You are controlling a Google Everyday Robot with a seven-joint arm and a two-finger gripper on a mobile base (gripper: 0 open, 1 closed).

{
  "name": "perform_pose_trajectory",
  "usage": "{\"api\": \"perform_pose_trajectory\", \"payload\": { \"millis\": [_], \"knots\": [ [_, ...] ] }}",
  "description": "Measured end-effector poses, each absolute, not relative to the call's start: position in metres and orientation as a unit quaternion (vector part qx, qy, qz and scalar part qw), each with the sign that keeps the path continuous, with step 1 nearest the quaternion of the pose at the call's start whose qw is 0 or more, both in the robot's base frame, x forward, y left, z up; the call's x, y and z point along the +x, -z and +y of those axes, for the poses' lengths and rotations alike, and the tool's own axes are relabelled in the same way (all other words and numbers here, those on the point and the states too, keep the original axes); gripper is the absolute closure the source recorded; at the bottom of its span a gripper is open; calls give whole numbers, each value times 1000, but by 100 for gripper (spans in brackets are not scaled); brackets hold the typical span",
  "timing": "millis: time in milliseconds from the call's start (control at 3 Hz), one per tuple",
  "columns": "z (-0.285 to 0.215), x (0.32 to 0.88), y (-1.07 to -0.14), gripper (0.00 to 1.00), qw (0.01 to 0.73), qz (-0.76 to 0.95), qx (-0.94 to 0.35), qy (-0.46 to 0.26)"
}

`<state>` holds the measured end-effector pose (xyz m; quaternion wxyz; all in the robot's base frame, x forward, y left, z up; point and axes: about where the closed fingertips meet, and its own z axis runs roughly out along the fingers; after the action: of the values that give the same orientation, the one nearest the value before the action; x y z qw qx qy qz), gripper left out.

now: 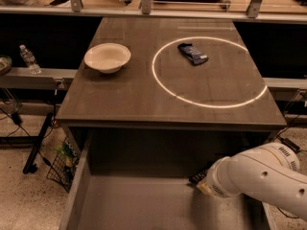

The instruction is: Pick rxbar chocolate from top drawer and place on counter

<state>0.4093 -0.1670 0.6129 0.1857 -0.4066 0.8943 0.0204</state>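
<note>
Grey-brown wood-grain counter [144,95]: one cream bowl [107,57], one dark blue wrapper [193,53]. Lower right, in the open grey top drawer [139,202], the gripper [200,180] hides behind its white arm [259,176]; its grip and the rxbar chocolate cannot be told.

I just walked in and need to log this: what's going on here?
The robot's arm reaches into the open top drawer, its gripper low by the back wall on the right. Whether it holds the rxbar chocolate is unclear. On the counter sit a white bowl and, inside the white circle, a blue wrapper.
</note>
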Motion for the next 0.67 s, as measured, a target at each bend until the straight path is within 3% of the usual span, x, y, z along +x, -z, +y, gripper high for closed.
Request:
{"api": "perform_pose_trajectory", "payload": {
  "millis": [333, 667],
  "knots": [
    [-175, 407, -635, 87, 200, 894, -401, -14],
    [-192, 403, -665, 100, 212, 892, -400, -5]
  ]
}}
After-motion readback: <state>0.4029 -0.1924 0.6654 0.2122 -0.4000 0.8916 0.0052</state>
